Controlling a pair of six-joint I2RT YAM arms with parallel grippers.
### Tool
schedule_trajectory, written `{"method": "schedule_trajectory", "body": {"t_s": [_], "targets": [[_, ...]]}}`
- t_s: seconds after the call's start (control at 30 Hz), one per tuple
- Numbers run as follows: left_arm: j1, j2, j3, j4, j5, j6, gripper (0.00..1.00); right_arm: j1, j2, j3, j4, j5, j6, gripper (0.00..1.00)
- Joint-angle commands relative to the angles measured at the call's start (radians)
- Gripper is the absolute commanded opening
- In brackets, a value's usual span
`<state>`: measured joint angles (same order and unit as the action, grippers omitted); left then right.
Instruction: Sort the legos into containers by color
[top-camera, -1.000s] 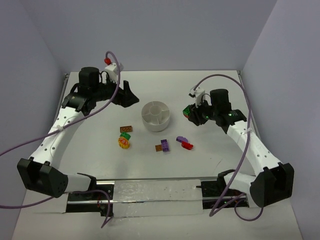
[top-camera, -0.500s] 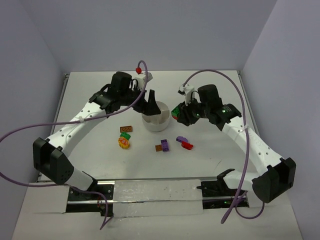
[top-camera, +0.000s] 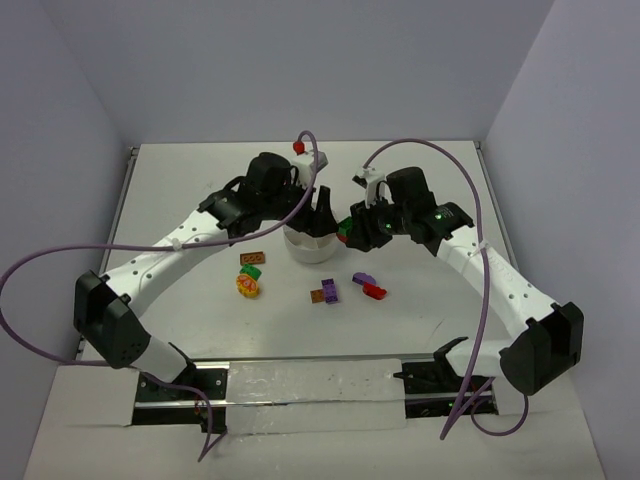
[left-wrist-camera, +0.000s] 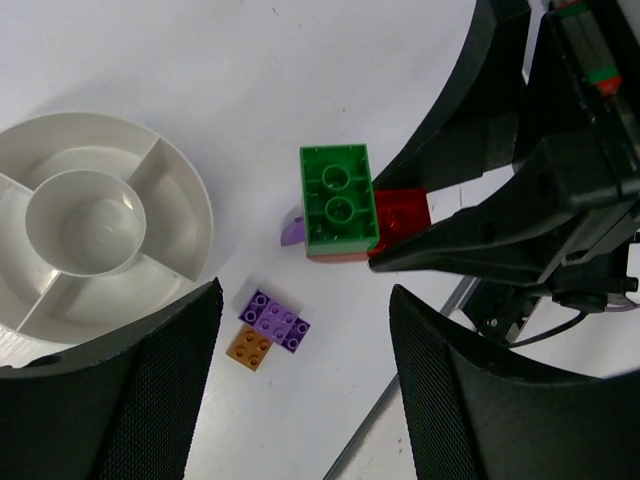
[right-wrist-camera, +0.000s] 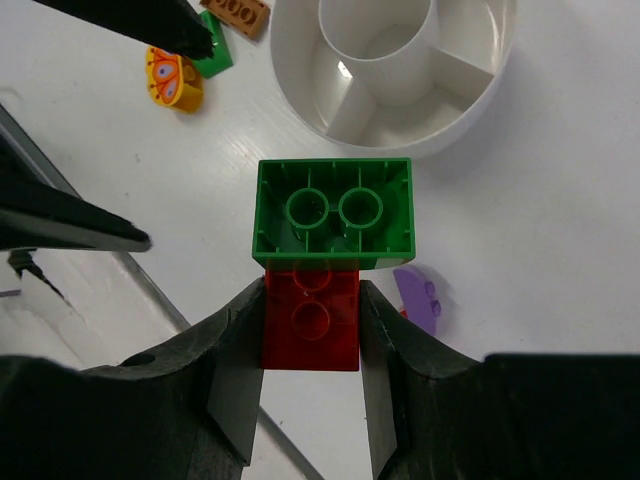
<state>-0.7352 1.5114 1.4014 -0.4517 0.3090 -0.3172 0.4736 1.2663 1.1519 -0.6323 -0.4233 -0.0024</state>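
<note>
The right gripper (right-wrist-camera: 311, 300) is clamped on the red brick (right-wrist-camera: 311, 345); the green brick (right-wrist-camera: 333, 213) is stacked on it, long axis crosswise to the fingers; both are held above the table (right-wrist-camera: 560, 250); the dish (right-wrist-camera: 460, 110) lies near at 12 o'clock; the left gripper (left-wrist-camera: 303, 305) is apart and empty, the green brick at its 12 o'clock, probably placed to pull it off.

We had the top camera set high behind the arm bases, facing forward and down, far enough off to take in the whole counter (top-camera: 420, 322). Our left wrist camera looked steeply down from close above the dish (left-wrist-camera: 178, 190). The right wrist camera did likewise, closer still. All three views shared the dish and the green brick (left-wrist-camera: 338, 195). Both wrist views also caught the red brick (right-wrist-camera: 310, 325) joined to it.
</note>
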Motion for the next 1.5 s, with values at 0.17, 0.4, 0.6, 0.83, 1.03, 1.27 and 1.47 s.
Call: {"method": "schedule_trajectory", "body": {"t_s": [0.17, 0.4, 0.6, 0.83, 1.03, 1.27, 1.47], "targets": [[-0.016, 0.047, 0.083, 0.062, -0.005, -0.029, 0.71, 0.012, -0.036, 0.021, 0.034, -0.064, 0.028, 0.00], [-0.026, 0.067, 0.094, 0.065, 0.012, -0.033, 0.70, 0.016, -0.026, 0.039, 0.038, -0.074, 0.035, 0.00], [-0.033, 0.072, 0.090, 0.069, 0.027, -0.040, 0.69, 0.017, -0.021, 0.038, 0.040, -0.068, 0.038, 0.00], [-0.044, 0.086, 0.084, 0.073, 0.042, -0.042, 0.67, 0.019, -0.016, 0.051, 0.038, -0.065, 0.039, 0.00], [-0.053, 0.100, 0.077, 0.070, 0.042, -0.045, 0.61, 0.021, -0.020, 0.054, 0.045, -0.068, 0.041, 0.00], [-0.053, 0.122, 0.085, 0.062, 0.048, -0.048, 0.44, 0.023, -0.021, 0.057, 0.042, -0.041, 0.050, 0.00], [-0.054, 0.141, 0.100, 0.051, 0.059, -0.051, 0.19, 0.026, -0.011, 0.062, 0.037, 0.001, 0.061, 0.00]]}}
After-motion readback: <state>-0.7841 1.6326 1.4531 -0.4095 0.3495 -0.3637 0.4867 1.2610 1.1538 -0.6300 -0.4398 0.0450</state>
